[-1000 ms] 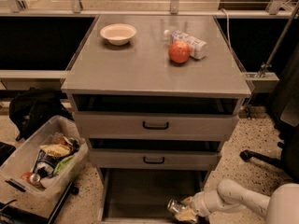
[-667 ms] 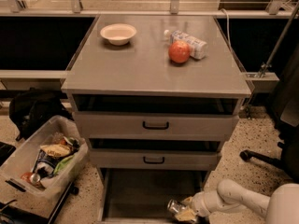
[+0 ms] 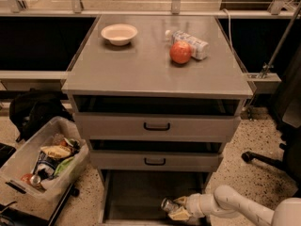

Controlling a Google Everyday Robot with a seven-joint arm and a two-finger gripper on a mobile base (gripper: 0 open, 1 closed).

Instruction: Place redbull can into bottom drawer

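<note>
The redbull can (image 3: 167, 205) is held by the gripper (image 3: 175, 208) low over the right front part of the open bottom drawer (image 3: 136, 194). The can lies roughly on its side, one end toward the camera. The two pale fingers (image 3: 179, 215) are closed on the can's right end, one above and one below. Whether the can already touches the drawer floor cannot be told.

The step in hand appears to be the release. To do it well, the can should rest on or hang just above the dark floor before the fingers part, because a can lying on its side is likely to roll once freed. Opening slowly, with the can's axis kept level, would limit this. The withdrawal should go back along the forearm's line so that the fingers do not drag the can toward the front edge. The middle drawer (image 3: 155, 160) stands close overhead, so any lift should be small.

The white forearm (image 3: 235, 205) enters from the lower right and reaches leftward, nearly level, with the wrist just inside the drawer's right side. On the cabinet top (image 3: 141, 67), well apart from the work, stand a bowl (image 3: 119, 33), a red-orange fruit (image 3: 180, 52) and a plastic bottle (image 3: 192, 42). The fruit is just in front of the bottle. A bin of refuse (image 3: 28, 166) sits on the floor to the left.
</note>
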